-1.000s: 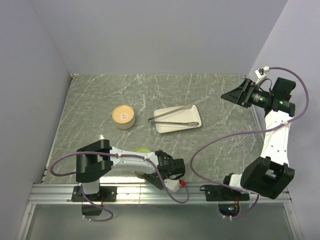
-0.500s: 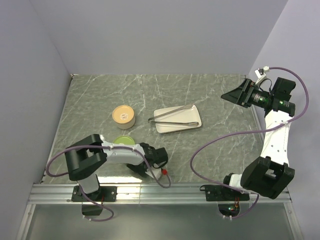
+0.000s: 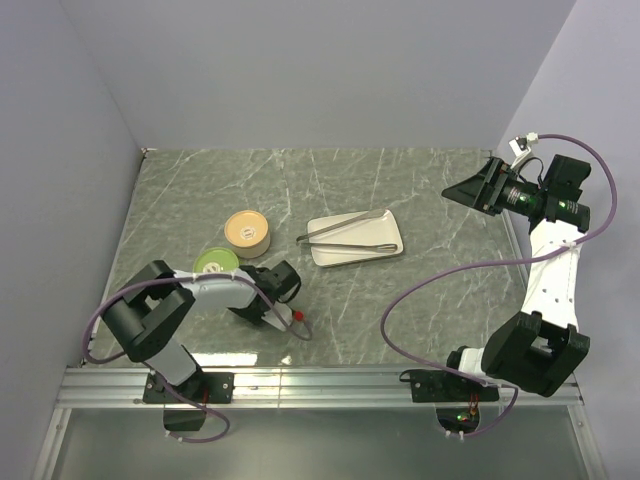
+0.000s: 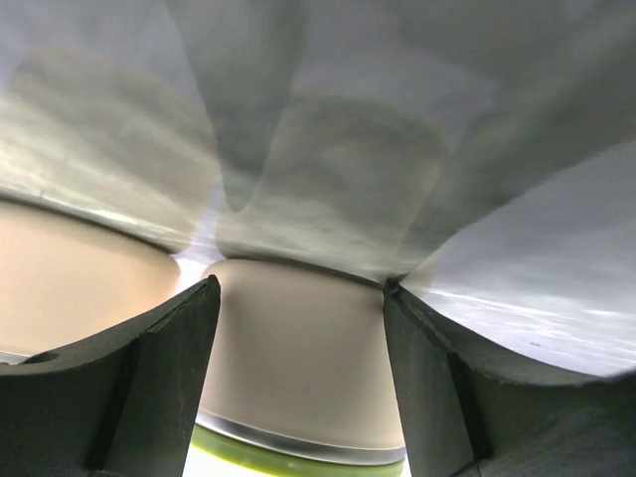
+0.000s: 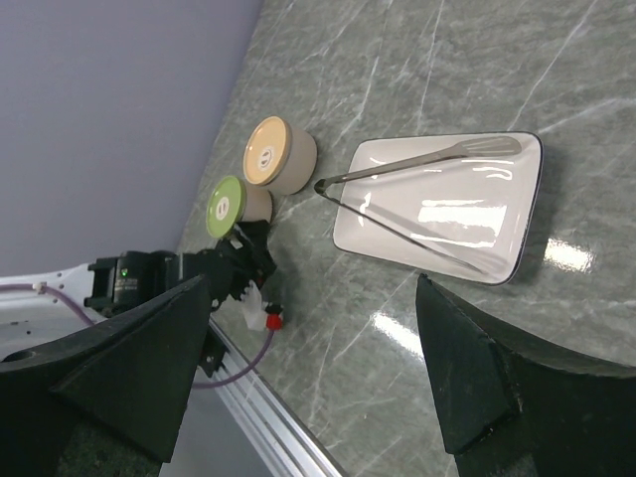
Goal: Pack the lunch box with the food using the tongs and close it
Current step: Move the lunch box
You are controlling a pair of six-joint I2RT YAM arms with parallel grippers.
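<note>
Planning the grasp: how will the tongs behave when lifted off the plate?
The tongs look like thin bare metal, so probably light and stiff. Lying on the glossy plate, they may skid when nudged.

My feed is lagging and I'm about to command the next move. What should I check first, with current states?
1. Left end effector grips the green-lidded container: ok, fingers press on both sides.
2. Clearance to the tan-lidded container: cannot tell, they sit very close.
3. Tongs free to pick up: ok, lying unheld on the white plate.
4. Right end effector open and empty: ok.
5. Food located: not ok, none visible in any view.
6. Containers open for packing: not ok, both lids on.
</note>
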